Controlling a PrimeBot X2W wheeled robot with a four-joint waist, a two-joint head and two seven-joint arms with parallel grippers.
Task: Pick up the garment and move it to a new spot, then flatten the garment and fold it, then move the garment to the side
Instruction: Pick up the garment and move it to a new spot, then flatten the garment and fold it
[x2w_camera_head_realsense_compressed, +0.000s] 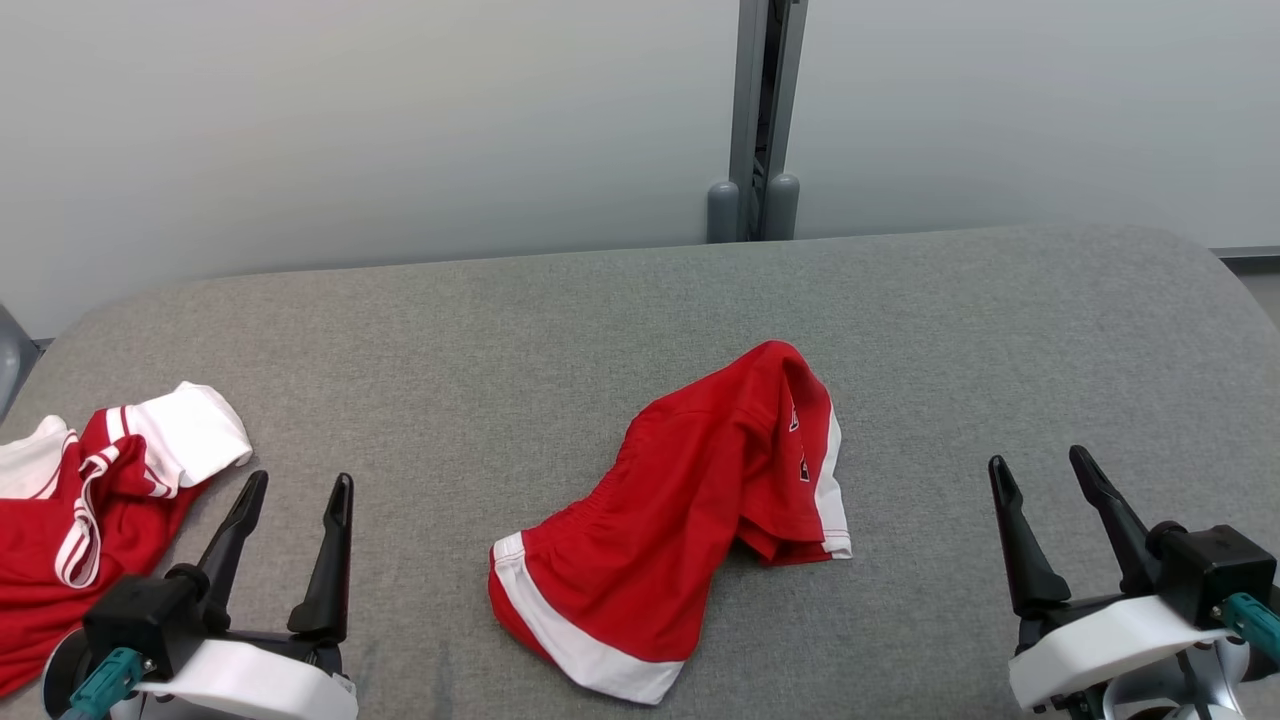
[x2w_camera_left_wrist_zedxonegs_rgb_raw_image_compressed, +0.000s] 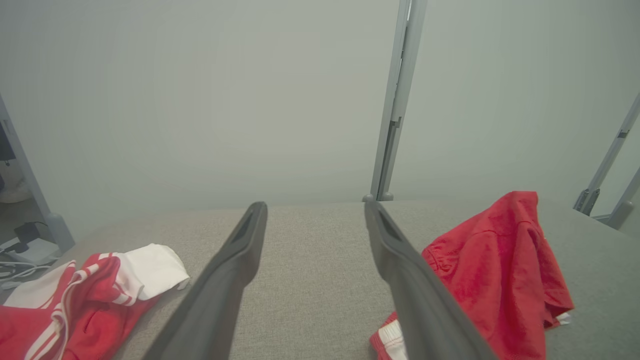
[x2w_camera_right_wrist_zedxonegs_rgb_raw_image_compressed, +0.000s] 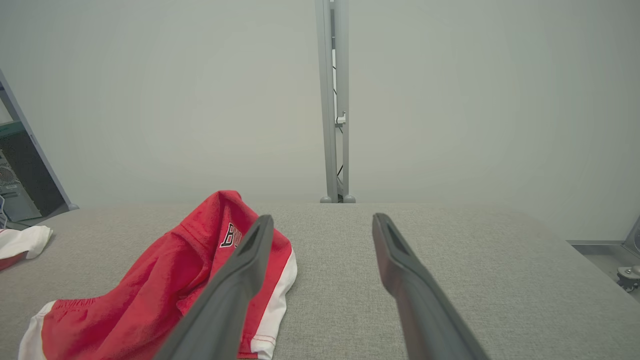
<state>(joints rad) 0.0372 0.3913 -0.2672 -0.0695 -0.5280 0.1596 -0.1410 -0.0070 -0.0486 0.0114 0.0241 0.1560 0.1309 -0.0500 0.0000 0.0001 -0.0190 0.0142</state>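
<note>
Grey woven cloth: the table (x2w_camera_head_realsense_compressed: 600, 320) in front of you had a coarse, felt-like grey cover, and its far corners were rounded.
Garment, place: the garment (x2w_camera_head_realsense_compressed: 90, 510) lay crumpled at the table's left edge, near the left gripper (x2w_camera_head_realsense_compressed: 300, 482) but not touching it. Part of it ran off the head view's left border.
Garment, material: smooth red jersey knit. One white short sleeve stood puffed open on top, and white-and-red striped trim curled through the folds.
Shorts, place: the red shorts (x2w_camera_head_realsense_compressed: 670, 510) sat bunched mid-table, between your two grippers and well apart from both.
Shorts, material: same red knit, with a gathered elastic waist and a broad white band along the hem and up one side.
Shorts, writing: the lettering (x2w_camera_right_wrist_zedxonegs_rgb_raw_image_compressed: 231, 235) was black with a white outline. You could read "BU" in the right wrist view; the rest was hidden behind a finger.
Left claw: fingers spread wide with nothing between them, over the near left of the table.
Right claw: the right gripper (x2w_camera_head_realsense_compressed: 1038, 458) was likewise spread wide and empty, over bare cloth at the near right.
Fingers: long, dark, matt and tapering, set on white housings.
Backdrop: pale matt wall panels (x2w_camera_head_realsense_compressed: 350, 130), joined by a grey metal post (x2w_camera_head_realsense_compressed: 757, 120).
</note>
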